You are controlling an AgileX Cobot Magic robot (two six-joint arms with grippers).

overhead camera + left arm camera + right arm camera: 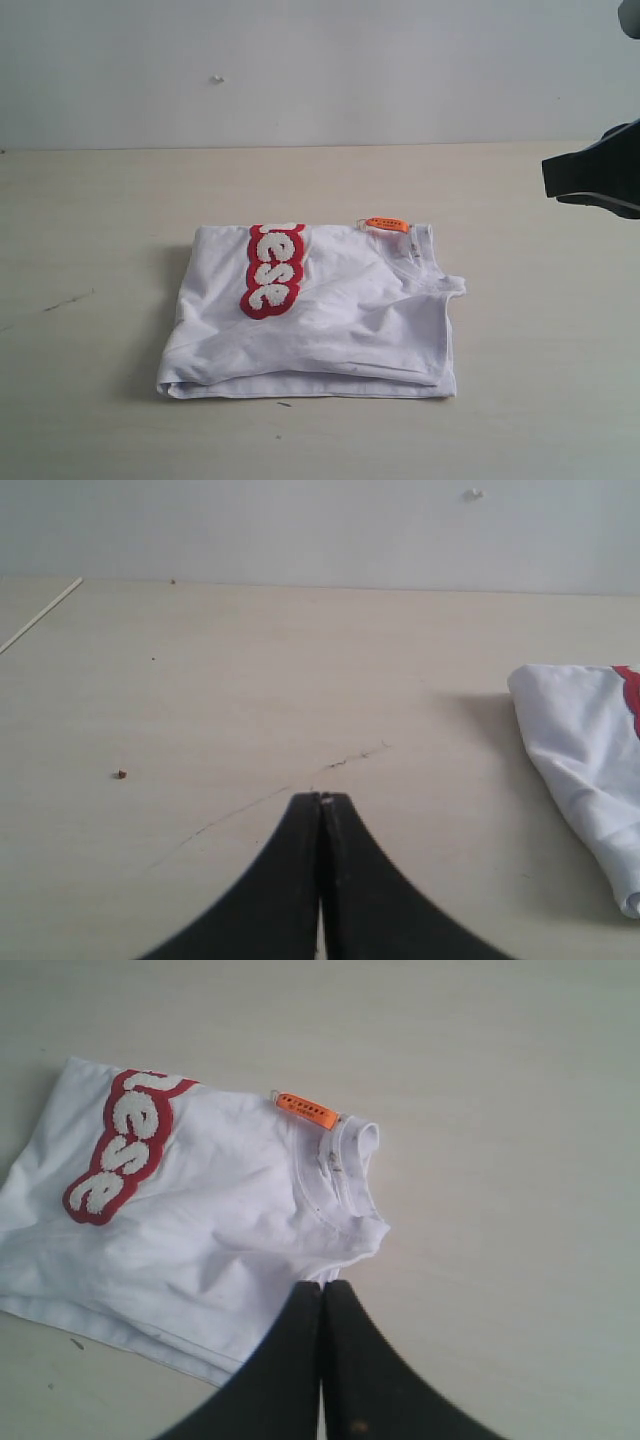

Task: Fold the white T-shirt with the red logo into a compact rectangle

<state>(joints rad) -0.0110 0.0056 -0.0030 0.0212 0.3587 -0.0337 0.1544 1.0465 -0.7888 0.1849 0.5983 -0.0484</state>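
Exterior view: white T-shirt [320, 315] folded into a compact rectangle mid-table, red logo [273, 271] uppermost, nothing evidently left; my left gripper [322, 798] and right gripper [322, 1284] both closed, empty.

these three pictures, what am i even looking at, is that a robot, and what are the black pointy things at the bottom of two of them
Yes, it is a robot with two arms, photographed at one moment by three cameras. One camera stands off the arms and shows the whole table; the dark shape at its right edge is part of the right arm. The other two cameras sit on the wrists, so each looks down its own arm.

The black pointed shapes are the left gripper and right gripper. Both have their jaws pressed together and hold nothing.

On the pale table lies a white T-shirt, already folded into a rough rectangle, with part of its red logo and an orange neck tag showing on top.
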